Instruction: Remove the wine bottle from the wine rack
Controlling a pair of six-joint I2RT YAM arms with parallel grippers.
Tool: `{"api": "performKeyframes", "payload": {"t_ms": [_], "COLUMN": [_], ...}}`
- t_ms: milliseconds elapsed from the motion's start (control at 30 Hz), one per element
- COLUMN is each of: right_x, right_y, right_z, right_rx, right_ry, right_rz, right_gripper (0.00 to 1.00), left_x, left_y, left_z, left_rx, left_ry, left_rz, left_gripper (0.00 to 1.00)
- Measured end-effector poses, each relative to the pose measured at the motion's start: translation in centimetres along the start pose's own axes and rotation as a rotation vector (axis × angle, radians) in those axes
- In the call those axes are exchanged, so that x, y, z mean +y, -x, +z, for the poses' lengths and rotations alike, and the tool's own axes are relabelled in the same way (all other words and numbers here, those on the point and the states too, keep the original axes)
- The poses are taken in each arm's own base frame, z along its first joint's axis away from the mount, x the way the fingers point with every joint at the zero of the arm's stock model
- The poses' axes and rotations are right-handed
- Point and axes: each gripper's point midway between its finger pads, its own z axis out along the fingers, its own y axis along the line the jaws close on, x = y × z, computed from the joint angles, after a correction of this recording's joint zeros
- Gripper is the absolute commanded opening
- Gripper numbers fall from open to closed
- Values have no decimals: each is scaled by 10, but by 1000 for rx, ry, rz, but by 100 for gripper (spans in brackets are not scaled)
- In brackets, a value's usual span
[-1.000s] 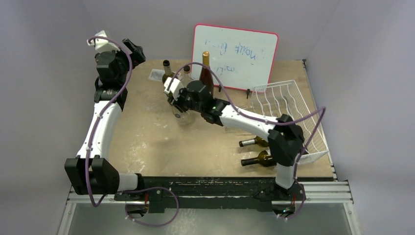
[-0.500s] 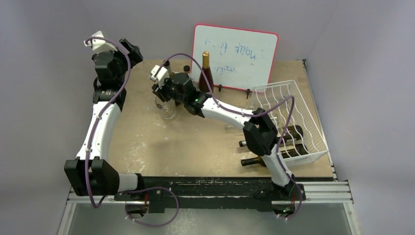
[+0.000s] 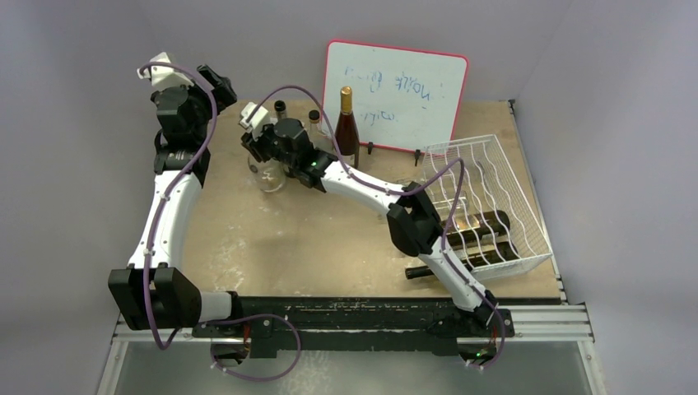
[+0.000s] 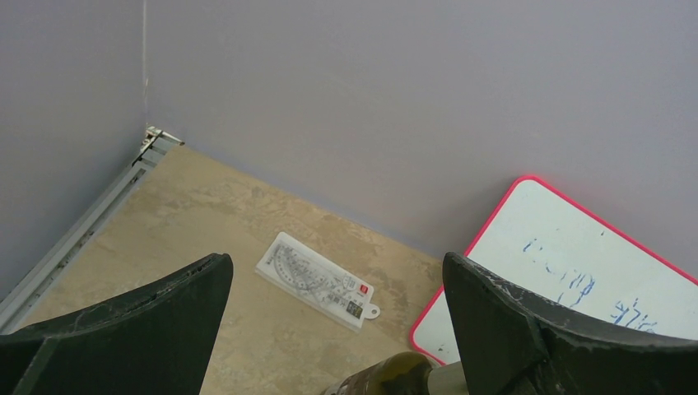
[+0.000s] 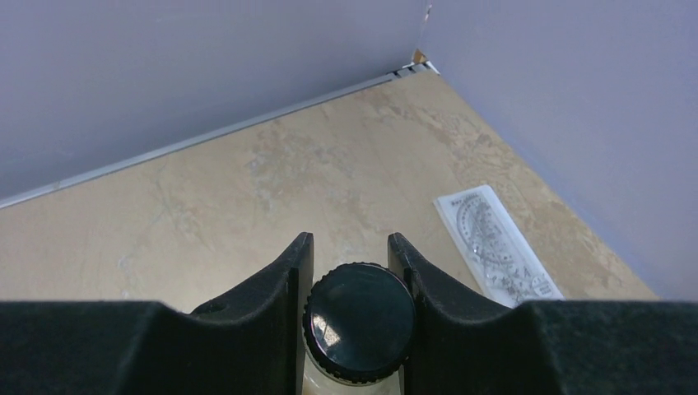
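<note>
I saw right gripper (image 5: 350, 245) clamped on clear bottle (image 5: 359, 321) near far-left corner, protractor (image 5: 496, 244) beyond, left gripper (image 4: 336, 263) spread apart

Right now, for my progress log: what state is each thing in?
clear bottle: upright, capped
right pincer: shut on its cap
left pincer: open, empty
gold-topped wine bottle: standing, off the rack
two dark bottles: lying in wine rack
whiteboard: propped upright, scribbled on
</note>
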Motion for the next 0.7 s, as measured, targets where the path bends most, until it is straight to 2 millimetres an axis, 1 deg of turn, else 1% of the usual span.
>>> {"api": "performKeyframes", "payload": {"t_ms": [200,500,533,600,633,667,700], "right_x": [-8,-15,-16,-17,-17,-17,-17], "right_y": [3,5,5,6,5,5,5], "right_z": [19,29,30,30,31,31,31], "right_rx": [-47,-99,-105,-107,-107,-108,-110], "right_ry": [-50,-104,-110,-114,-115,-115,-115], "right_rz": [-20,-60,-63,-68,-70,-71,-72], "right_gripper": [0,0,2,10,16,25,30], "left_x": [1,2,2,2,2,2,1], "left_y": [1,1,1,1,1,1,1], "left_z": [0,0,0,0,0,0,0], "left_rx": [-2,-2,-2,-2,-2,-1,-1], "left_ry": [3,4,4,3,3,2,1], "left_rz": [0,0,0,-1,0,-1,0], "left_gripper": [98,98,98,98,98,98,98]}}
